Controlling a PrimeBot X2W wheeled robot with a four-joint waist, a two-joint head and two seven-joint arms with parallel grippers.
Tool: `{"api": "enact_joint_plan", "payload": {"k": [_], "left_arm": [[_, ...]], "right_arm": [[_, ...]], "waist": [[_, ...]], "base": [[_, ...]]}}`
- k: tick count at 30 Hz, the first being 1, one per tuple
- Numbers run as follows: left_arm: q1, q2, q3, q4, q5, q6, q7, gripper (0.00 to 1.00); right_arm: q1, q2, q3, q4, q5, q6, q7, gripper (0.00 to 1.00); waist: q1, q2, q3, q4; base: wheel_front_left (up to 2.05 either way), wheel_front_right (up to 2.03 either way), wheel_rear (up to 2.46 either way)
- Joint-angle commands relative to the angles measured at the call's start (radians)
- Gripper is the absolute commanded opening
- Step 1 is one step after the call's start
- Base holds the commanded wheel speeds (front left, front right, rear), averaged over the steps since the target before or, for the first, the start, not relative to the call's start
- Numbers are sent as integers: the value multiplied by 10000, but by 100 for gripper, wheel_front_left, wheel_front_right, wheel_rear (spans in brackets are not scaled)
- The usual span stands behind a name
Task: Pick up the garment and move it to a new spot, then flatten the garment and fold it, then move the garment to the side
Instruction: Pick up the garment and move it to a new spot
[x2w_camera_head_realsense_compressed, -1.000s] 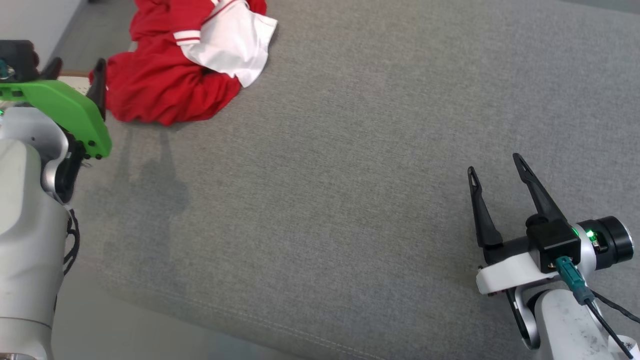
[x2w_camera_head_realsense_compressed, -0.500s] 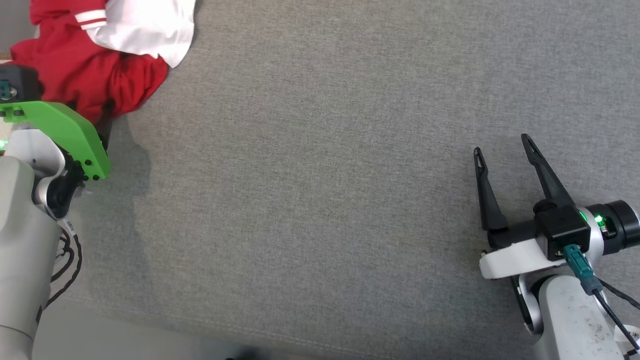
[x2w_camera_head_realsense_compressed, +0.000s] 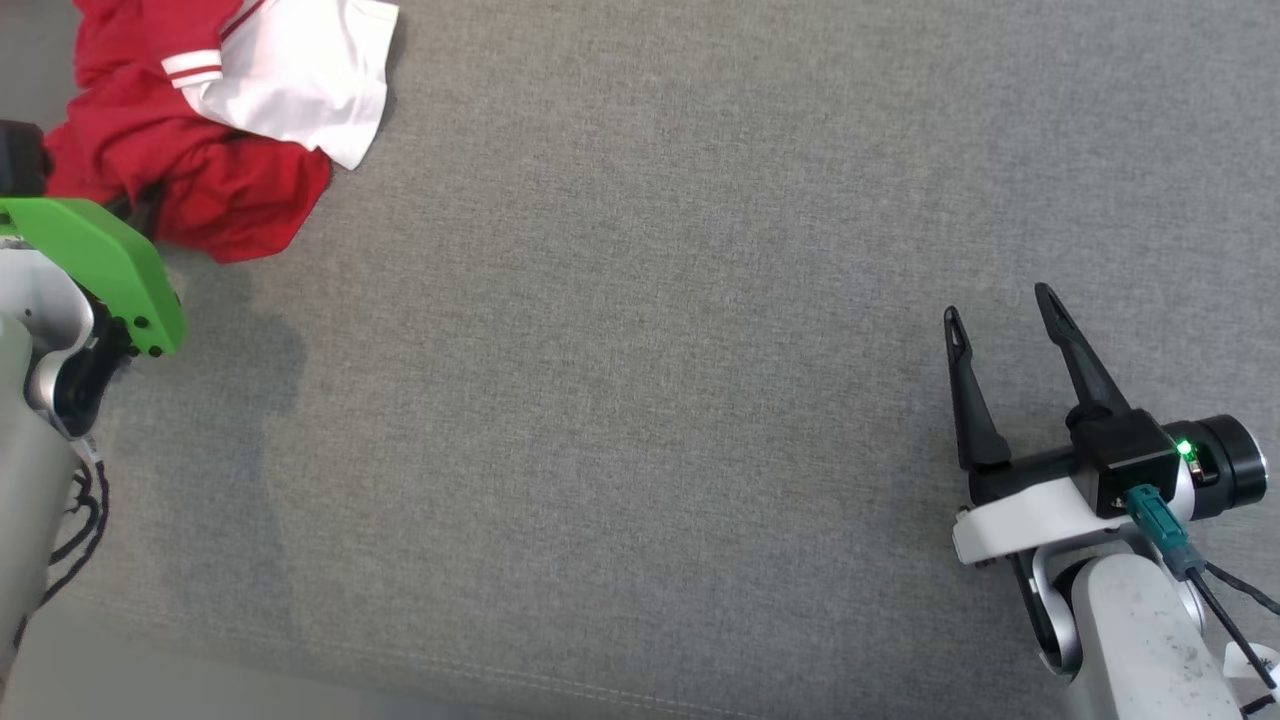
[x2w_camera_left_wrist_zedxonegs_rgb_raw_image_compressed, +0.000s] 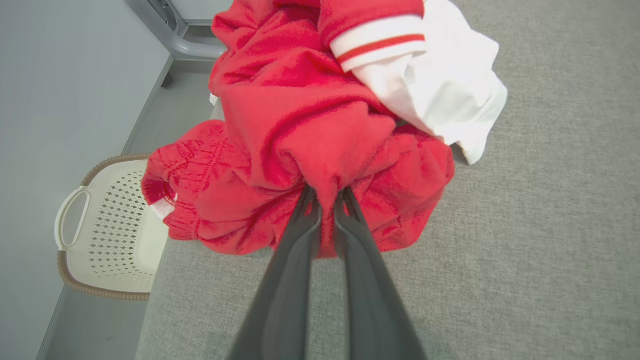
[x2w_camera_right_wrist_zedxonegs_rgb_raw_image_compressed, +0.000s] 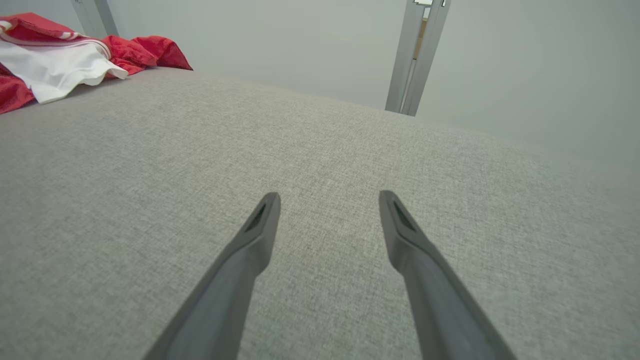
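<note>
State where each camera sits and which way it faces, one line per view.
Head: on the head, facing down at the cushion; left arm's green bracket at left, open right gripper lower right.
Left wrist: along the left gripper, shut on the garment; basket beyond the edge.
Right wrist: low across the cushion toward a wall, between its open fingers.
Shared: the garment appears in all three.

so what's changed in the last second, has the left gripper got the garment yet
Yes: the left gripper, open beside the garment a second ago, has shut on a fold of its red cloth. The garment still lies bunched at the edge of the grey surface. The right gripper stays open, holding nothing.
</note>
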Motion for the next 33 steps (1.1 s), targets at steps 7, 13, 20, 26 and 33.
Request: {"api": "enact_joint_plan", "payload": {"k": [7, 13, 20, 26, 33], "left_arm": [[-539, 1130, -826, -1145, -343, -5, 218, 0], [-929, 1577, -1642, -2289, -463, -5, 630, 0], [-1379, 1273, -2631, -3539, -861, -5, 823, 0], [-1354, 407, -3158, -3709, -1457, -5, 454, 0], [-815, -966, -3308, -2744, -2344, -5, -571, 0]], "right_arm": [[531, -35, -125, 267, 825, -13, -49, 100], [1135, -31, -255, 533, 1392, -13, -43, 100], [1594, -31, -578, 618, 1710, -13, -43, 100], [1628, -32, -815, 579, 1640, -13, -43, 100], [1543, -31, -810, 503, 1616, -14, -44, 100]], "waist": [[-1, 0, -2174, -57], [-1, 0, -3547, -447], [-1, 0, -4429, -1588], [-1, 0, -4429, -2917], [-1, 0, -3677, -4396]], "base": [[0, 0, 0], [0, 0, 0], [0, 0, 0], [0, 0, 0], [0, 0, 0]]}}
